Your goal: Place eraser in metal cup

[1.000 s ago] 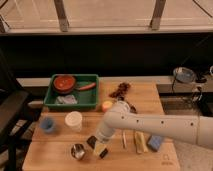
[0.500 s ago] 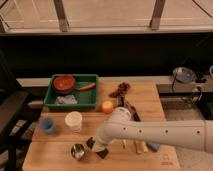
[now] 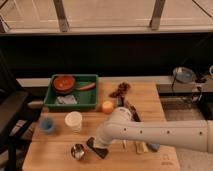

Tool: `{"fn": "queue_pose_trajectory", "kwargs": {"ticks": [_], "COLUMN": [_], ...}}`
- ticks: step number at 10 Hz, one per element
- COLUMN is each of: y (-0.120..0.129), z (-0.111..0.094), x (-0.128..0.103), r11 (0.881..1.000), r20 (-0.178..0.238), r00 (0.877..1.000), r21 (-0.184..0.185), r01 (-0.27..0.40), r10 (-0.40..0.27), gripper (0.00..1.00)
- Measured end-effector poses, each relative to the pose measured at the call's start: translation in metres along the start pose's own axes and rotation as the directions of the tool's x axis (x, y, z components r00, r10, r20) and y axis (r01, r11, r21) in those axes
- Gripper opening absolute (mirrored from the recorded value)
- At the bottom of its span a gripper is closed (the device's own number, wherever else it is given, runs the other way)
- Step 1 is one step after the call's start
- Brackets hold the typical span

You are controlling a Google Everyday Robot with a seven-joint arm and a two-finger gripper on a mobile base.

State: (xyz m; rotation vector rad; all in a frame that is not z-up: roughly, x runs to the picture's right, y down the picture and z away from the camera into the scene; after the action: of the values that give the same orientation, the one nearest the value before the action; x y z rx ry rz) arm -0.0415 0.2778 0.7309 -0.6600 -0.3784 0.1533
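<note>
The metal cup [image 3: 77, 151] is small and shiny and stands near the front edge of the wooden table [image 3: 55, 150]. My gripper [image 3: 97, 147] is just right of the cup, low over the table, at the end of the white arm [image 3: 150, 134] that reaches in from the right. It is shut on the eraser [image 3: 93, 143], a flat black block that sticks out toward the cup. The eraser is beside the cup's rim, not inside it.
A white cup [image 3: 74, 120] and a small blue cup [image 3: 47, 125] stand behind the metal cup. A green tray [image 3: 92, 102] holds a red bowl [image 3: 64, 83]. An orange object [image 3: 107, 106], a black-handled utensil [image 3: 131, 111] and a blue sponge [image 3: 154, 146] lie near the arm.
My gripper has stayed about where it was, low over the table. The cups have not moved.
</note>
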Motion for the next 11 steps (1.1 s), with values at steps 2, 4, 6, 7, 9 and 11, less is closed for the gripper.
{"fn": "queue_pose_trajectory", "kwargs": {"ticks": [2,4,6,7,9,11], "y": [-0.003,-0.003,0.0,0.003,0.005,0.006], "z": [-0.018,-0.03,-0.024,-0.018,-0.013,-0.011], "x": [0.002,0.005,0.006,0.007,0.009,0.011], "r11": [1.0,1.0,1.0,0.999,0.998,0.998], "r20": [-0.008,-0.017,-0.038,-0.049,-0.063,-0.075], "r00": [1.0,1.0,0.999,0.999,0.998,0.997], "r21": [0.008,0.009,-0.022,-0.041,-0.058,-0.066], "r01": [0.0,-0.001,0.011,0.015,0.016,0.015], "r10": [0.0,0.001,-0.012,-0.017,-0.02,-0.02], "gripper": [0.19,0.38,0.58,0.7,0.76,0.76]}}
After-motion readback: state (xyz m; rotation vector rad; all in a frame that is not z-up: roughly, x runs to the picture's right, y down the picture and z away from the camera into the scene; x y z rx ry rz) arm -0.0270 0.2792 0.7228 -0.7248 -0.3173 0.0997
